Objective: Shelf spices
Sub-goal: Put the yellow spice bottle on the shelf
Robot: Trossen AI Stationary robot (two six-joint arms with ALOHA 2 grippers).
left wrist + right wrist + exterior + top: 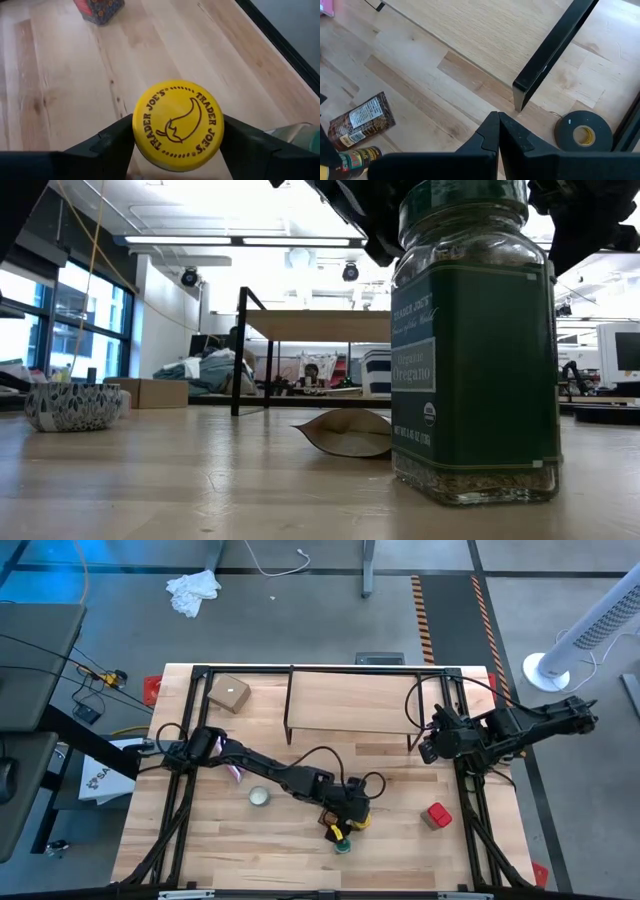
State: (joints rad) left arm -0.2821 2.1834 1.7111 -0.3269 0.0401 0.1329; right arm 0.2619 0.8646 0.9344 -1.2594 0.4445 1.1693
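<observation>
My left gripper (352, 812) reaches over the table's near middle and is closing on the yellow-lidded jar (177, 125). The green-lidded jar (343, 847) stands upright on its base just in front of it and fills the low view (475, 340). The flat brown packet (362, 120) lies flat on the table beside them. The red container (437, 815) stands to the right. The shelf (350, 705) stands on its black legs at the far middle. My right gripper (498, 125) is shut and empty by the shelf's right leg (547, 55). My left gripper has the yellow lid's rim (140, 125) between its two fingers (112, 140), one on each side. The fingers come from above, pointing down. The lid faces up at the wrist camera and hides the jar's body; I cannot tell whether the jar stands on the table.
A pale round tin (259, 796) and a pink packet (235, 772) lie under my left arm. A brown box (228, 692) sits at the far left. A black tape roll (583, 132) lies by the shelf's right leg. A black frame (180, 780) edges the table.
</observation>
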